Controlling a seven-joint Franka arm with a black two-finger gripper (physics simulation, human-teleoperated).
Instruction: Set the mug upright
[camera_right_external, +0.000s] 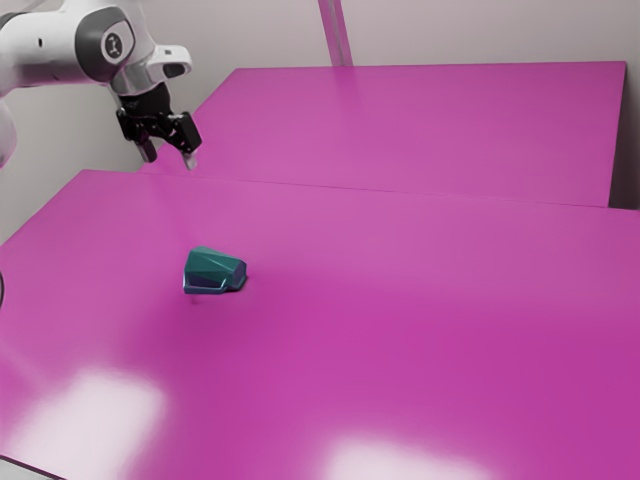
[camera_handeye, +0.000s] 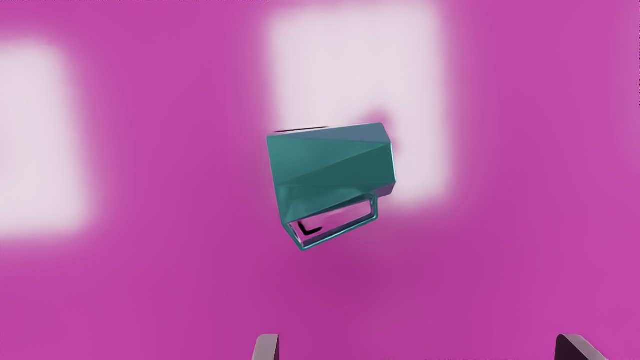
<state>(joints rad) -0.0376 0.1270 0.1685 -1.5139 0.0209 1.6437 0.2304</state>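
Down below end effector (camera_right_external: 170, 160), mug (camera_handeye: 330, 167).

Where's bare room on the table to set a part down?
Table: wide patch from the mug to the exterior view's right edge; another between mug and the table's far edge. Nothing's really crowded; avoid the mug, lying on its side, and the space under the open gripper.

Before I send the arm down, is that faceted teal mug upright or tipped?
Tipped. The mug lies on its side on the glossy magenta table, its angular teal handle sticking out sideways.
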